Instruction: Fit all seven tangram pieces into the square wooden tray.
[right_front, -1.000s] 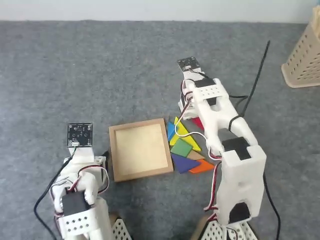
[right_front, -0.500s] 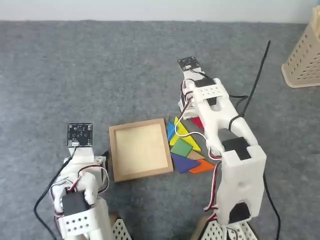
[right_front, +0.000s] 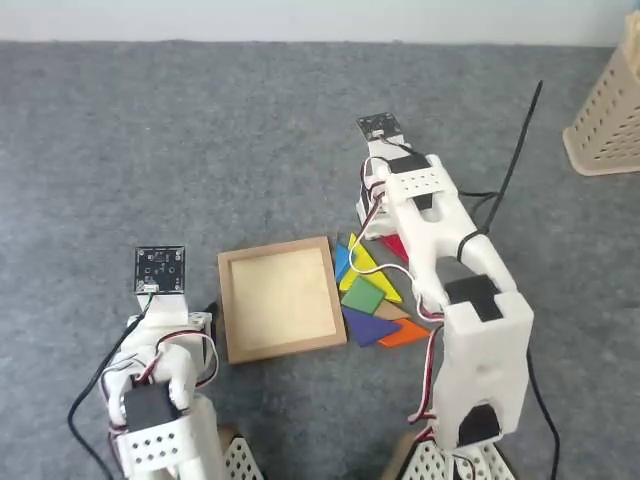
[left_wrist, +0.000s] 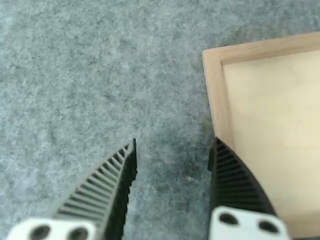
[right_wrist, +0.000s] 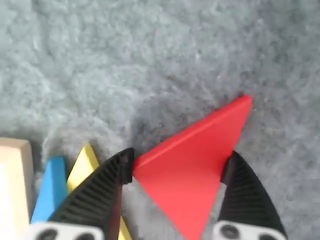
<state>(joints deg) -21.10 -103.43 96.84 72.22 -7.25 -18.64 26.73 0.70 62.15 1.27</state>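
Grey carpet (right_front: 150, 130) carries everything: left gripper (left_wrist: 175, 145) parked, jaws apart, at a corner of the square wooden tray (right_front: 224, 300); tangram pieces (right_front: 372, 298) heaped just beside it; right gripper (right_wrist: 180, 156), jaws spread, straddling the red triangle (right_wrist: 195, 145), apparently to pinch it first.

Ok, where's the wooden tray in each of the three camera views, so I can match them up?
High view: the tray lies mid-picture on the carpet between the two arms, with nothing in it.
Left wrist view: the tray's corner and pale floor, with one finger of the open left pincer at its rim.
Right wrist view: one tray corner at the picture's edge.
Shared landmark: the blue piece next to the tray, also in the right wrist view.
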